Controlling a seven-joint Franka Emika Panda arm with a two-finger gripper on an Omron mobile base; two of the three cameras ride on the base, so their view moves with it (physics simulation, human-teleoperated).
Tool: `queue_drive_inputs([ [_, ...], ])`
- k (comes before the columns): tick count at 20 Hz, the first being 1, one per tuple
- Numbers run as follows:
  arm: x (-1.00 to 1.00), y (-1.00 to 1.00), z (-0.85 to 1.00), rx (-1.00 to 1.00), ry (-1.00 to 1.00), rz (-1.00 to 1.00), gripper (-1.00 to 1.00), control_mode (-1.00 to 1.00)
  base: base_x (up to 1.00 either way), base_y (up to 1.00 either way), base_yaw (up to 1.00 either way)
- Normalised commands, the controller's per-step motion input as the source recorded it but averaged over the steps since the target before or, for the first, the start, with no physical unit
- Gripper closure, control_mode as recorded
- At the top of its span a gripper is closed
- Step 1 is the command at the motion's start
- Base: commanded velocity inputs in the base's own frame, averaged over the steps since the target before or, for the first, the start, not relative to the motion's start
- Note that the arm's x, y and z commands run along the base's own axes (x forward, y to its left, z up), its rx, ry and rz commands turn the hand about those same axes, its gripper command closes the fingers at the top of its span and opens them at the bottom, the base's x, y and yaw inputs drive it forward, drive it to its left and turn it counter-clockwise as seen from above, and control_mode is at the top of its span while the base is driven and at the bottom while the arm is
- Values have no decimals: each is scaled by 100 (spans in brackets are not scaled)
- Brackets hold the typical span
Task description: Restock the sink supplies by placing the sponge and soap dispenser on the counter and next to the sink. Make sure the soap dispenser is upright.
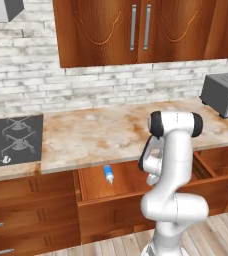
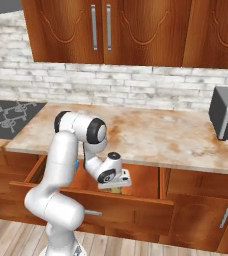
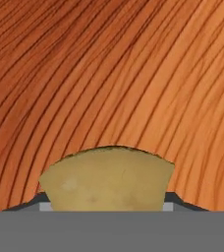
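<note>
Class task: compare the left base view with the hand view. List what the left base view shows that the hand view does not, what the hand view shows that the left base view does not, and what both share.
Left base view alone: the soap dispenser lying in the open drawer, the counter, the hob and the toaster.
Hand view alone: the sponge close up, sitting between the fingertips of the gripper.
Both share: the drawer's orange-brown wooden floor.

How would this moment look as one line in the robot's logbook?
gripper: shut on sponge | place: open drawer | soap dispenser: lying in drawer
</note>
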Motion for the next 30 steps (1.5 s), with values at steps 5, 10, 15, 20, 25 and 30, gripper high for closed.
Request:
queue_drive_inputs([
  [5,-15,0,39,0,0,0,100,-100,0,0,0],
  [10,-17,-6,100,0,0,-1,100,-100,0,0,0],
  [15,-3,-2,100,0,0,-8,100,-100,0,0,0],
  [20,0,-2,100,0,1,-11,100,-100,0,0,0],
  [25,0,-2,100,6,6,-11,100,-100,0,0,0],
  [30,-2,0,100,10,10,-10,100,-100,0,0,0],
])
